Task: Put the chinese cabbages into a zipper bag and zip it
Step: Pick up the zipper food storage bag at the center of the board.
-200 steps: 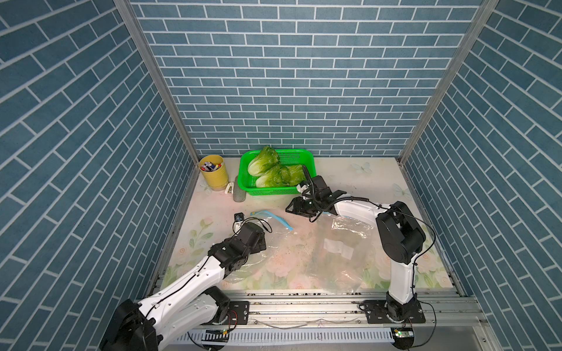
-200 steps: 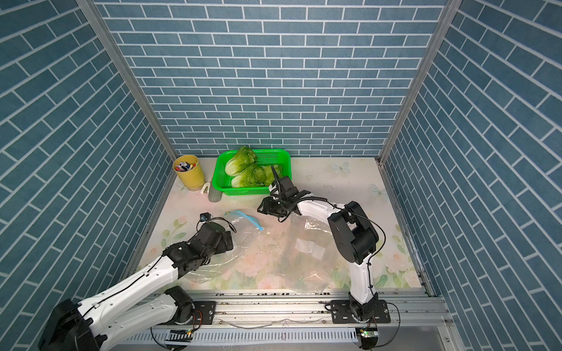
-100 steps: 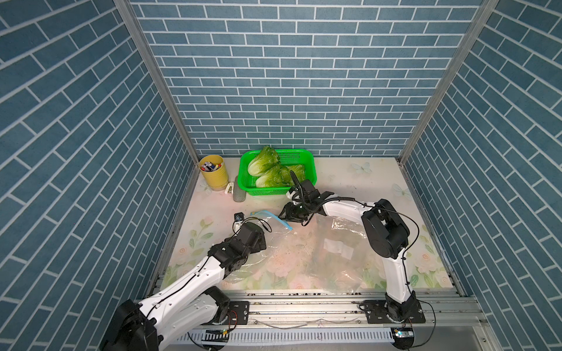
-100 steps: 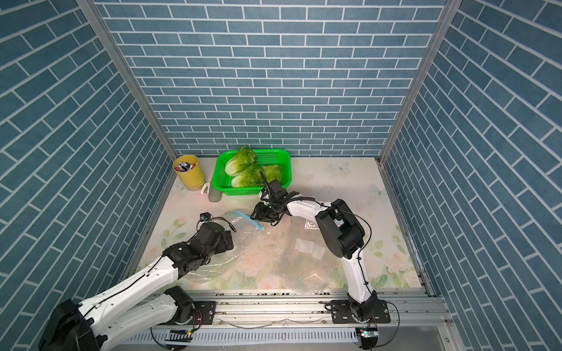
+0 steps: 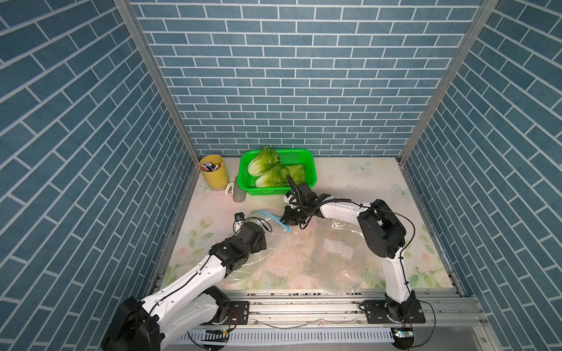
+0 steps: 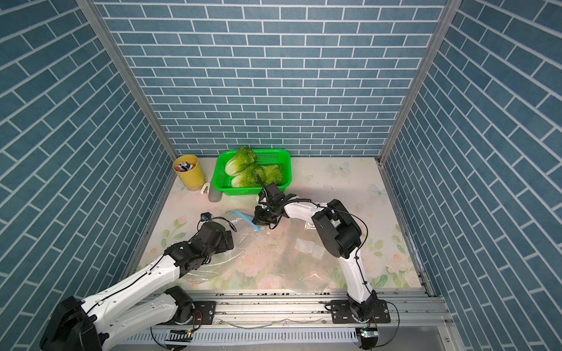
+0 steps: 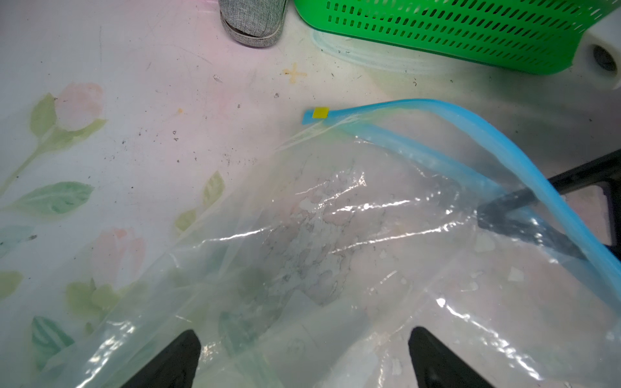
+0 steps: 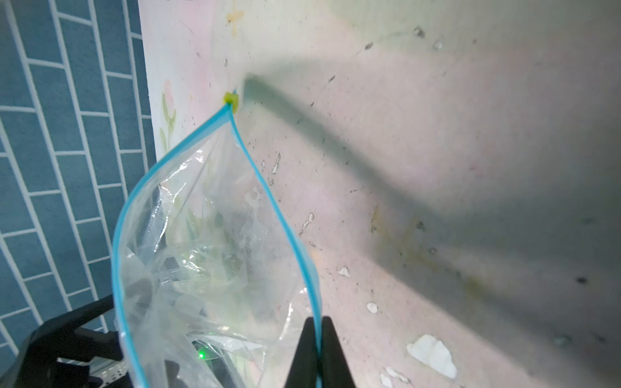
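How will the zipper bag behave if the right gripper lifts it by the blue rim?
Probably floppy: the zipper bag film is thin and wrinkled, so it should sag below the right gripper pinching one blue zip strip. Likely very light; it looks empty. The mouth bows open but may collapse, since only one side is held.

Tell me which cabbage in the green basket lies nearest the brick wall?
The back-left cabbage, its leafy top at the basket's rear rim; the middle cabbage and right cabbage lie in front of it.
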Controlling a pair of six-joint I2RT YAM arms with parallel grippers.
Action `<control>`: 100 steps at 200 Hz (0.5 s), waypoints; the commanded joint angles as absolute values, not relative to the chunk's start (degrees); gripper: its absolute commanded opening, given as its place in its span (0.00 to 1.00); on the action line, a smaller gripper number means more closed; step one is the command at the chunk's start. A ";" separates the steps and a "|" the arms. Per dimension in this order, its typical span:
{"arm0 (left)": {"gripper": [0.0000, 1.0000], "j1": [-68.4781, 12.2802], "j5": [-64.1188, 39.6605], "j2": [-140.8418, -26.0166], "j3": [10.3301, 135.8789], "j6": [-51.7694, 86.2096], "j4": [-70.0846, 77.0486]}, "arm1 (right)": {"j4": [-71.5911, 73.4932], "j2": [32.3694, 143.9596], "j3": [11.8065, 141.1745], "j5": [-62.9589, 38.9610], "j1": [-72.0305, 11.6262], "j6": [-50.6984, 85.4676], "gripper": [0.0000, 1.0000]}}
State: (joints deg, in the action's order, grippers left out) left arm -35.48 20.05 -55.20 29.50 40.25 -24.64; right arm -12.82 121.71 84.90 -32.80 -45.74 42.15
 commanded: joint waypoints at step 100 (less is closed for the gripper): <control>0.99 -34.28 18.66 -52.10 50.00 36.34 -43.76 | -11.26 105.24 79.99 -22.11 -45.97 40.63 0.00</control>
